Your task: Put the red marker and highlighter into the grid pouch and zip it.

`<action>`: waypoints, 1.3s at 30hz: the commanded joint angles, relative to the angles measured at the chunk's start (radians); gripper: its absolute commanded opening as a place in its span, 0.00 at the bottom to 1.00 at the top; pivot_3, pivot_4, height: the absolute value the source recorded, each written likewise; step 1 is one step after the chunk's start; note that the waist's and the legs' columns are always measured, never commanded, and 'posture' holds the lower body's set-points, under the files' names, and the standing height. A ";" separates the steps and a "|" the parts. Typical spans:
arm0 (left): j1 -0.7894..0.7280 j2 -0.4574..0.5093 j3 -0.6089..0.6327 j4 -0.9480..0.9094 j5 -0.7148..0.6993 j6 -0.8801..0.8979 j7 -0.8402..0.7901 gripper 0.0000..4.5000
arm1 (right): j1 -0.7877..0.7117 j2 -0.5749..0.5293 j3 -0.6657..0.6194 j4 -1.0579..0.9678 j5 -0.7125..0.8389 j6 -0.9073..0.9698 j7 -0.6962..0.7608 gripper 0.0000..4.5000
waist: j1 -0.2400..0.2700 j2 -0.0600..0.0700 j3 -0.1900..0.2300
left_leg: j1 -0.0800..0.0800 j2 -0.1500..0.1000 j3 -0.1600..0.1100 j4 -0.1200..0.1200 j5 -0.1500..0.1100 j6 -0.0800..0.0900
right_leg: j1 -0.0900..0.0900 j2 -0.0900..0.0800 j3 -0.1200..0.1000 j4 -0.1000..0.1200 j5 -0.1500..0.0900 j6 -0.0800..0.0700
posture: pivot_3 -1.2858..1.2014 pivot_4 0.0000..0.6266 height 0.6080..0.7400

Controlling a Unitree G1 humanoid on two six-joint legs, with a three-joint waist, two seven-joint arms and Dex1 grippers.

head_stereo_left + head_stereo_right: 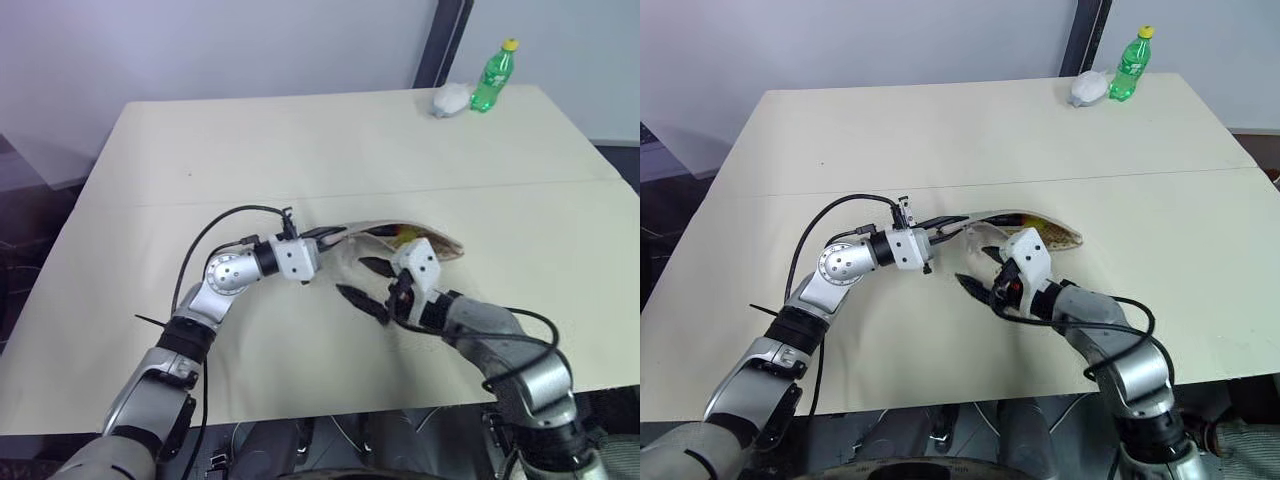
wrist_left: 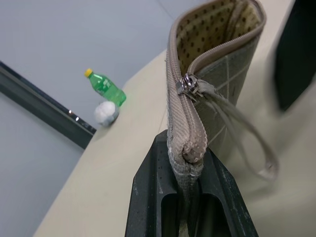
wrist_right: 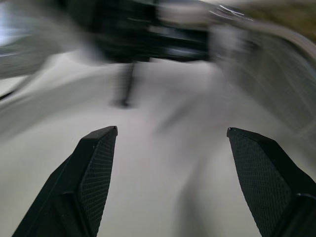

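Left pincer [image 2: 190, 163] clenched on the end seam of the grid pouch [image 2: 222, 59], holding it lifted off the worktop [image 1: 300, 140] with its zip mostly undone and mouth gaping. Right pincer [image 3: 173, 143] released, jaws spread wide and empty, just beside the pouch near its zip pull [image 2: 189, 85]. Far beyond both pincers, green bottle [image 1: 493, 75] next to a crumpled white wad [image 1: 451, 98].

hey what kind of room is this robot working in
Probably a lab or office test space, not a home. A big plain beige table stands against a bare pale wall with a dark post. Little else is out: a green bottle, a white crumpled wad and the pouch.
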 commanded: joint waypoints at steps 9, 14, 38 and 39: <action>0.003 0.019 -0.025 -0.038 0.010 -0.045 0.004 0.00 | -0.061 0.069 -0.020 0.002 0.075 -0.059 0.032 0.51 | 0.001 0.000 0.000 | 0.000 0.000 0.000 0.000 0.000 0.000 | 0.000 0.000 0.000 -0.001 0.000 0.000 | 0.52 0.24 0.99; -0.008 0.013 -0.033 -0.022 0.022 -0.049 0.016 0.00 | -0.072 0.080 -0.004 0.028 0.095 -0.054 0.042 0.01 | 0.001 0.000 0.000 | 0.000 0.000 0.000 0.000 0.000 0.000 | -0.001 0.000 0.000 0.000 0.000 0.000 | 0.52 0.24 0.99; -0.013 0.109 0.048 0.115 -0.299 0.126 -0.260 0.45 | 0.183 -0.336 -0.284 0.143 -0.056 -0.202 0.157 0.54 | 0.001 0.000 0.000 | 0.000 0.000 0.000 0.001 -0.001 0.001 | 0.002 0.000 0.000 -0.002 0.000 0.000 | 0.52 0.24 0.99; 0.001 0.106 0.056 0.086 -0.338 0.168 -0.289 0.56 | 0.184 -0.339 -0.286 0.142 -0.059 -0.203 0.157 0.67 | 0.001 0.000 0.000 | 0.000 0.000 0.000 0.000 -0.001 0.001 | 0.002 0.000 0.000 -0.002 0.000 0.000 | 0.52 0.24 0.99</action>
